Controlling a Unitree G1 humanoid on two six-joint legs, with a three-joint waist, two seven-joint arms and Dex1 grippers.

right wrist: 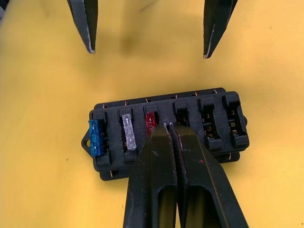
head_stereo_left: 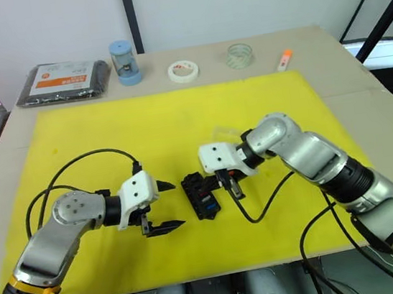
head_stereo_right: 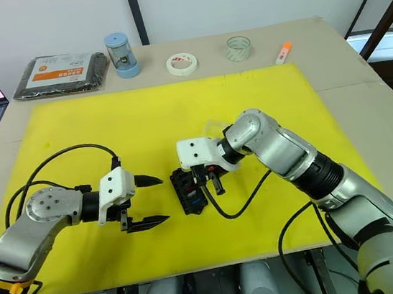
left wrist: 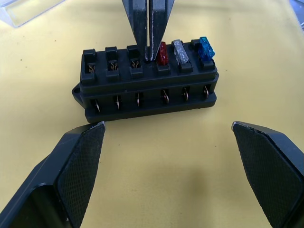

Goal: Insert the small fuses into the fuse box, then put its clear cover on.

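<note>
Left claw [head_stereo_left: 162,207]: two black tapered fingers with cross-hatched pads [left wrist: 78,164], spread wide, empty, hovering just left of the small black moulded-plastic rectangular fuse box [head_stereo_left: 201,195]. This fuse box lies on the flat yellow mat [head_stereo_left: 109,140] covering the tan counter [head_stereo_left: 365,103], between the two claws. Its top carries a row of six raised slots; three adjacent slots hold translucent blade fuses: one red [left wrist: 162,53], one white [left wrist: 180,51], one blue [left wrist: 206,47]. The other three slots are vacant, with metal contacts visible. A second row of contacts runs along its lower step, and a small tab projects from one end. Right claw [head_stereo_left: 231,184]: fingers pressed together, tips at the fuse box top beside the red fuse. A transparent colourless plastic cover [left wrist: 26,10] lies on the mat beyond the box.
</note>
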